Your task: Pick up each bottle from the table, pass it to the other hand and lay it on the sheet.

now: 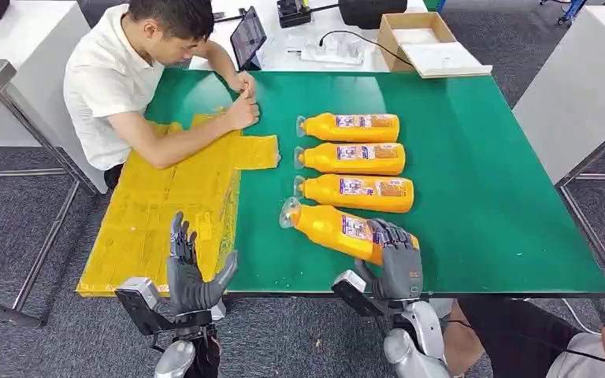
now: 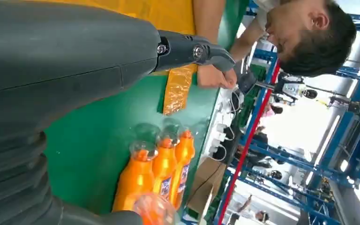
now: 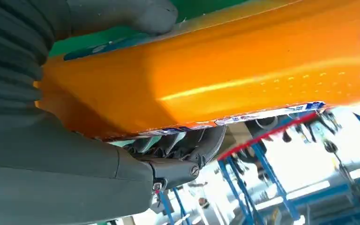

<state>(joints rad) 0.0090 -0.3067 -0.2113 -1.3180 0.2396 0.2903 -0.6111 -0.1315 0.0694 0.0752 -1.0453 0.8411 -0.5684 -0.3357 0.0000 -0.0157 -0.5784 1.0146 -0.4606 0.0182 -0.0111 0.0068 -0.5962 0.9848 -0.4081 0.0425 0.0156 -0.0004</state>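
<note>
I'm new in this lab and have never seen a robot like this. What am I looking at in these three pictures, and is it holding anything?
The machine is a humanoid robot with two silver arms, each ending in a many-fingered hand. The wide picture is taken from high on its body, looking down at a green table. The other two come from cameras at its wrists, so they look turned.

On the table lie three orange bottles on their sides, and to the left a yellow sheet where a seated person rests one forearm. Behind are a tablet and a cardboard box.

The right hand holds up a fourth bottle around its base end; the right wrist picture shows that bottle close up. The left hand holds nothing, fingers apart, over the sheet's near edge. Three bottles lie untouched in a row.
</note>
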